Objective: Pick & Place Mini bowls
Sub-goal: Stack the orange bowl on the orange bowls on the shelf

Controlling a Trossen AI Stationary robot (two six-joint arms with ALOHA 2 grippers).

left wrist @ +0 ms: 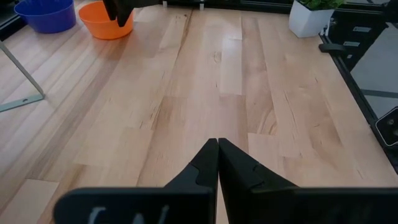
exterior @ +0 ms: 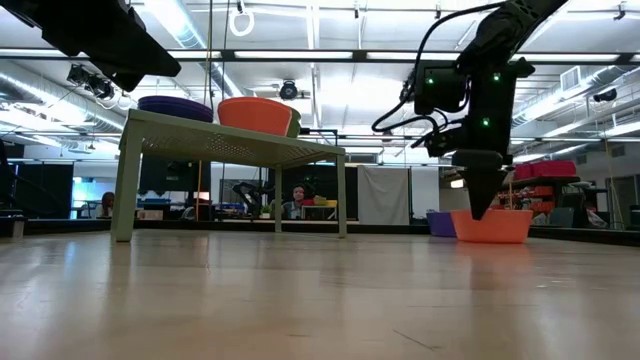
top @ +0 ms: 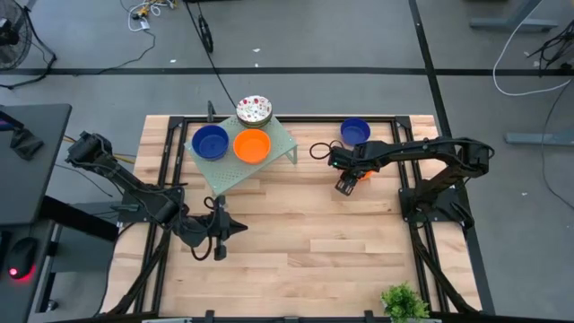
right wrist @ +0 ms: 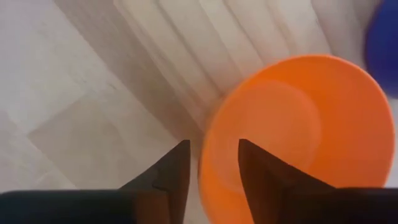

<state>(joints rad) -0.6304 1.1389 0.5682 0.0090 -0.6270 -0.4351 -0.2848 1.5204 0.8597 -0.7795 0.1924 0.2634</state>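
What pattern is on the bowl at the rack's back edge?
The bowl is white with red and dark speckles; the high view shows it best.

Bright, even light fell from long ceiling strips (exterior: pixel 310 55) overhead, which glared white in my low view. The wooden table (top: pixel 296 233) was evenly lit from above, with only soft, short shadows. In my right wrist view everything was blurred, and the orange bowl (right wrist: pixel 298 130) was a soft smear. My left wrist view was sharp.

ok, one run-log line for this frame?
right gripper: open, straddling orange bowl rim on table | left gripper: shut, idle | rack: several bowls
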